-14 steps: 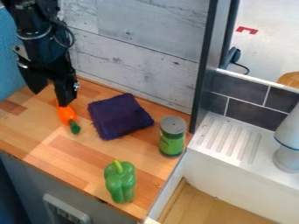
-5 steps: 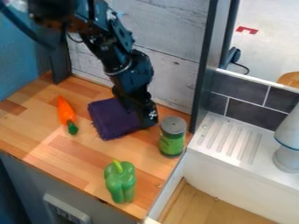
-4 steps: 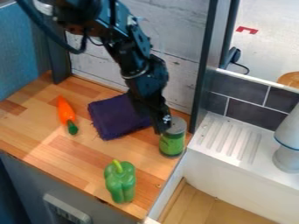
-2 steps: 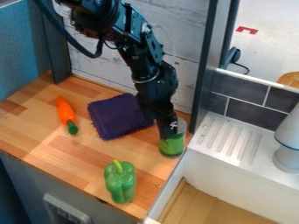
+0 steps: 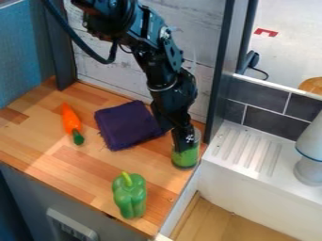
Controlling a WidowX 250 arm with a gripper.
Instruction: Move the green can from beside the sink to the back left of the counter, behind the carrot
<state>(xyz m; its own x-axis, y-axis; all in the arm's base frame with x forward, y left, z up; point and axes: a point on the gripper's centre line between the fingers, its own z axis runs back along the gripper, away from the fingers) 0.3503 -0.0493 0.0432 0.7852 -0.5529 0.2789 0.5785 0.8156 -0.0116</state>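
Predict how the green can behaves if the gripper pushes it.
The green can stands upright and is taller than wide, so a high push would probably tip it; a low one might just slide it. Its rounded side suggests it could roll once down. The gripper overlaps its upper part in view, so contact may well be high.

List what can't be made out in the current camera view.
All in the camera view:
- Much of the green canister's upper part: behind the gripper.
- Whether they touch: hidden at their overlap.
- Anything under the purple cloth: covered.
- Rest of the white object: cut off by the right edge.
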